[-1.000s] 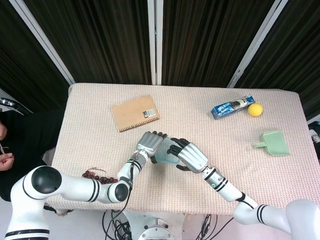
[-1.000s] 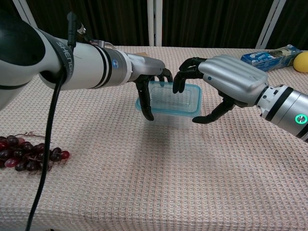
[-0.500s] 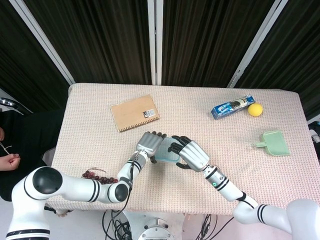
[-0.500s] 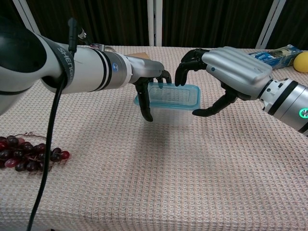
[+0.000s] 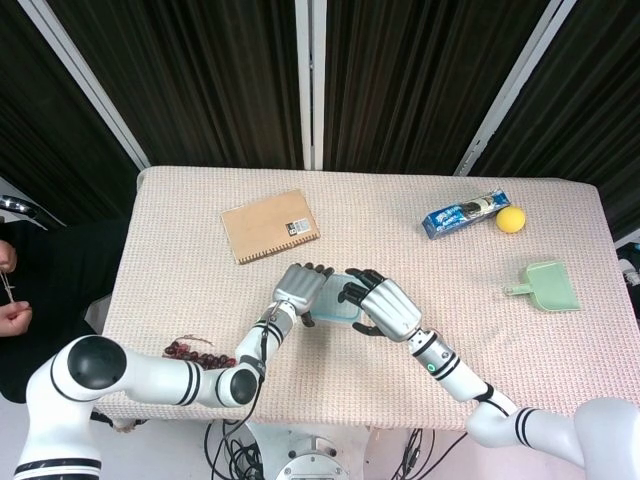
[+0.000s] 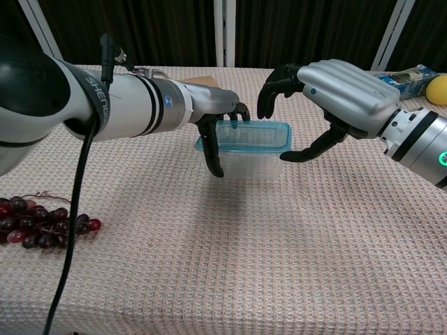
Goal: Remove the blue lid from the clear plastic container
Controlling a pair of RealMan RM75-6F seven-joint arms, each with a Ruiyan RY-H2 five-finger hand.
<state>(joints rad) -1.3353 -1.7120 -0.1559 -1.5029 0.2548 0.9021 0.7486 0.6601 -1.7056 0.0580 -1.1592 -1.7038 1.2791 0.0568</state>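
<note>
The container [image 6: 246, 155] sits between the two hands, with its blue lid [image 6: 244, 135] on top. The left hand [image 6: 213, 115] grips the container's left end, its thumb running down the near wall and its other fingers hooked over the lid's far-left rim. The right hand [image 6: 328, 98] arches above and just right of the container with fingers curled and apart. Its fingertips [image 6: 265, 105] hang above the lid's far edge and its thumb reaches toward the right end. Whether they touch the lid cannot be told.

The table [image 5: 420, 270] offers bare cloth on the near side of both hands. Beyond the left hand lies a notebook [image 5: 270, 226]. Grapes [image 6: 42, 225] lie near the table's front edge, well apart from the left hand. A blue packet [image 5: 464, 214], a yellow ball [image 5: 511, 220] and a green dustpan [image 5: 548, 286] lie well apart from the right hand.
</note>
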